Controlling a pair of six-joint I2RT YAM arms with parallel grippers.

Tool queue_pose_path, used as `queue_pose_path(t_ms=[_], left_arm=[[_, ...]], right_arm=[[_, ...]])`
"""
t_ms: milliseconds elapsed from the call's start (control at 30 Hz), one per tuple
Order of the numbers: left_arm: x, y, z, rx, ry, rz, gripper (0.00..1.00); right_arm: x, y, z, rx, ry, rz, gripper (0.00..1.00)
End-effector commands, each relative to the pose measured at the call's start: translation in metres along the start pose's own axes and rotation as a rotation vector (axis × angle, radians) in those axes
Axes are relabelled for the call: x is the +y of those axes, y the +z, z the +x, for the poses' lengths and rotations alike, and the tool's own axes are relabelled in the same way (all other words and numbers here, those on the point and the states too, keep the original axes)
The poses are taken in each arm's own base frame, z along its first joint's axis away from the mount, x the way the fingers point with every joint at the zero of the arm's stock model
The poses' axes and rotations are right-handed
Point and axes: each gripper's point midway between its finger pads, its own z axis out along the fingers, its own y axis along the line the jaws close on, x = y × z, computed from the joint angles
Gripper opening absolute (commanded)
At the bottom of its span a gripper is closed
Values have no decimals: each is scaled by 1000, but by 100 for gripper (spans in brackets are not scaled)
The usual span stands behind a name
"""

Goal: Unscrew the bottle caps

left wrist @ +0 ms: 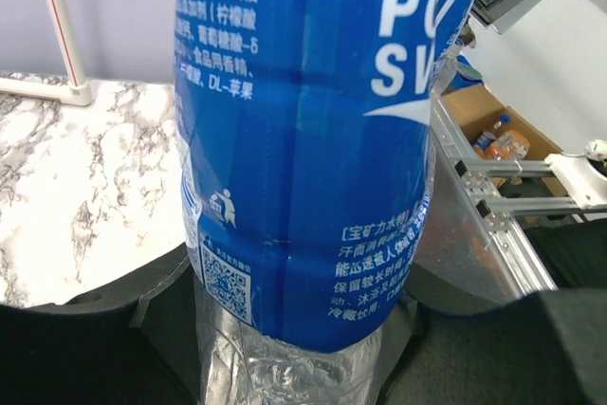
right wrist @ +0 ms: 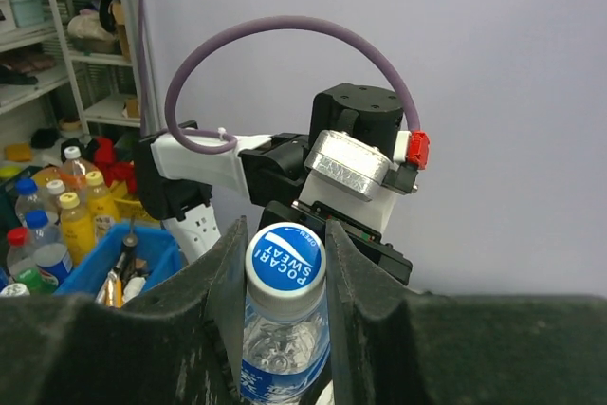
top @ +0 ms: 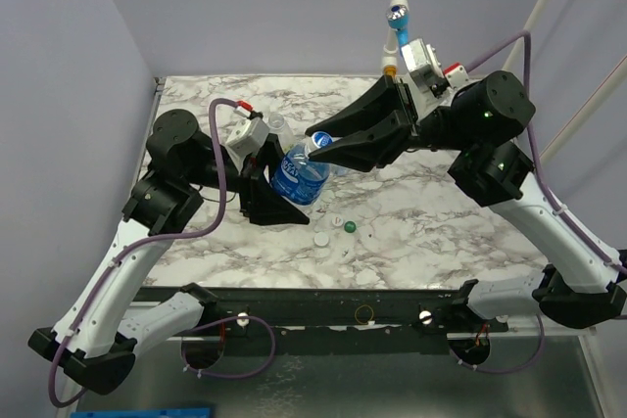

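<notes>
Bright, even light; soft shadows on table (top: pixel 460 212); mild sheen on bottle (left wrist: pixel 303 139).

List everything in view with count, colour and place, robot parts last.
bottles: several, one clear with blue label, tilted between the two tools
fitted cap: one, blue and white, on that bottle
loose caps: two, white, on the table near the bottle
green cap: one, green, beside them
table: one, white-grey marble, under everything
valve: one, blue, on the pipe behind the table
left tool: one, black, shut on the bottle's body
right tool: one, black, shut on the fitted cap
</notes>
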Motion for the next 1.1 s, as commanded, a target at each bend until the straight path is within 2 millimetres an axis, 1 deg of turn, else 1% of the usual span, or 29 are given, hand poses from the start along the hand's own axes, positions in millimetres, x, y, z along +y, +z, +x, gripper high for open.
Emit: queue_pose_path(t_ms=[0,33,67,100,133,200,267,333,367,400,433,467,533,700,800,900,933,967,1067], left_arm=[[7,0,-5,-12,-56,-36,0],[11,0,-5,-16,-45,-52,0],[15,0,-5,-21,-28,-72,0],[23,0,-6,-31,-2,-115,0],[32,-2,-6,-39,18,-162,0],[57,-7,-8,-58,76,-299,0],[81,-16,-10,-66,131,-427,0],[100,-26,-12,-67,185,-543,0],[109,-31,-14,-67,203,-595,0],[119,-38,-15,-69,215,-656,0],[125,-43,-16,-69,222,-699,0],[130,-46,-17,-67,234,-727,0],[135,-51,-16,-58,254,-761,0],[137,-53,-13,-57,249,-780,0],[135,-53,-12,-58,247,-776,0],[135,-53,-10,-55,249,-775,0],[134,-53,-9,-54,248,-773,0],[134,-53,-8,-52,250,-771,0],[133,-53,-4,-45,248,-764,0]], right_arm=[[20,-2,25,82,46,-91,35],[11,-3,21,71,41,-23,53],[-5,-3,18,59,36,70,61],[-19,-5,14,51,36,158,73],[-36,-8,11,42,43,260,80],[-59,-14,6,36,53,399,92],[-78,-18,6,37,79,503,97],[-96,-21,5,43,106,602,97],[-109,-25,11,59,135,676,97],[-119,-29,12,68,153,736,96],[-130,-33,17,79,163,799,95],[-137,-36,19,84,169,839,92],[-145,-37,24,87,174,875,90],[-148,-26,31,96,197,845,85],[-148,-22,31,80,203,829,74],[-148,-20,26,52,200,824,57],[-148,-20,26,46,201,822,53],[-144,-16,25,45,205,793,51],[-142,-13,25,39,208,772,51]])
